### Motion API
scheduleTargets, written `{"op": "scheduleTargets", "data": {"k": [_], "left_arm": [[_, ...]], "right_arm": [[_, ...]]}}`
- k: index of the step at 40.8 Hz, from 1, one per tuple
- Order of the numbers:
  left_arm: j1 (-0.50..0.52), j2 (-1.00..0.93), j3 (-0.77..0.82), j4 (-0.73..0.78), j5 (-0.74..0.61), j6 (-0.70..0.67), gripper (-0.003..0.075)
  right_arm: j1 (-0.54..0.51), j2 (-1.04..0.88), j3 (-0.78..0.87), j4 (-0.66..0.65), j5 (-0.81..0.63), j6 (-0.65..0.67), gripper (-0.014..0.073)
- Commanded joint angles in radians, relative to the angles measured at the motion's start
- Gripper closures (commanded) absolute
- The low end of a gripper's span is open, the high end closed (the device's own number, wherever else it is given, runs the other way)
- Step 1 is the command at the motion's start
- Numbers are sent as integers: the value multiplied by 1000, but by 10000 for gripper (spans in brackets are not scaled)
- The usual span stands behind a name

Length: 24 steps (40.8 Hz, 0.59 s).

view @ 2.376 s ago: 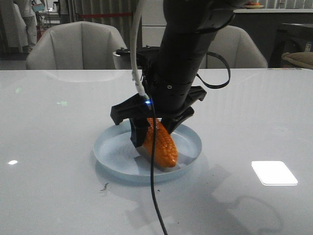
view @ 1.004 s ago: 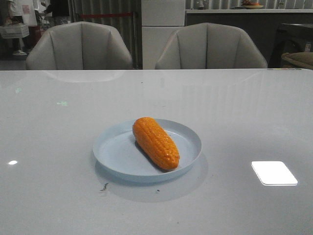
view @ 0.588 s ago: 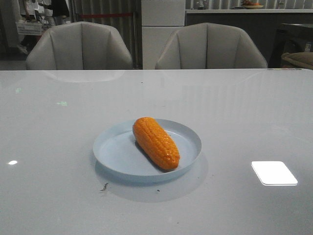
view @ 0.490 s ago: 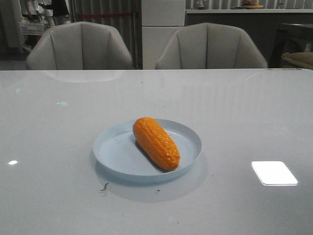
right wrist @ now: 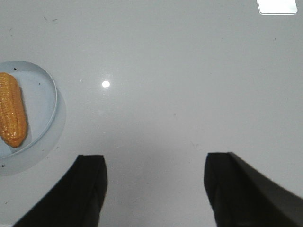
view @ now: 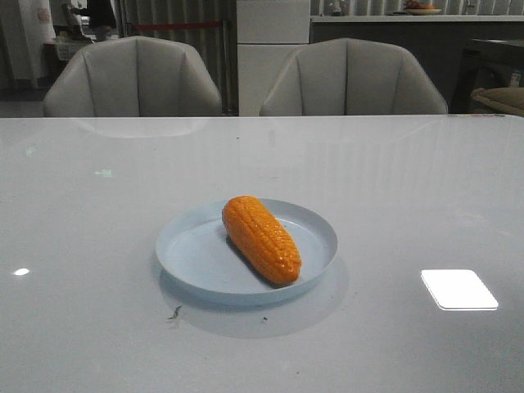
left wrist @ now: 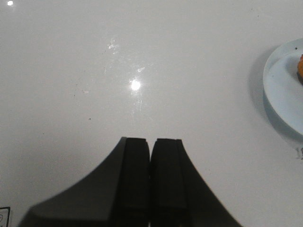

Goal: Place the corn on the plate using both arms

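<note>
Orange bumpy-rowed corn [view: 261,239]; seemingly pale blue plate [view: 195,262]

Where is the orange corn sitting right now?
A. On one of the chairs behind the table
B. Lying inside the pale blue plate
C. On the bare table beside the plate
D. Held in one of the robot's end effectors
B: the corn lies inside the plate, and neither end effector holds anything; the left end effector is closed over bare table and the right end effector is open over bare table.

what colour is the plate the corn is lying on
Pale blue, plain apart from a few dark specks. The plate under the orange corn shows best in the front view.
</note>
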Motion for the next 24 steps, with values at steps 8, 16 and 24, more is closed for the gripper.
{"op": "scheduleTargets", "data": {"k": [8, 16, 24], "left_arm": [[1, -7, -27, 10, -68, -12, 631], [19, -88, -27, 19, -101, -10, 631], [145, -241, -27, -138, -165, 344, 631]], "right_arm": [[-6, -6, -27, -6, -58, 1, 50], [-6, -6, -27, -6, -57, 1, 50], [-6, -6, -27, -6, -57, 1, 50]]}}
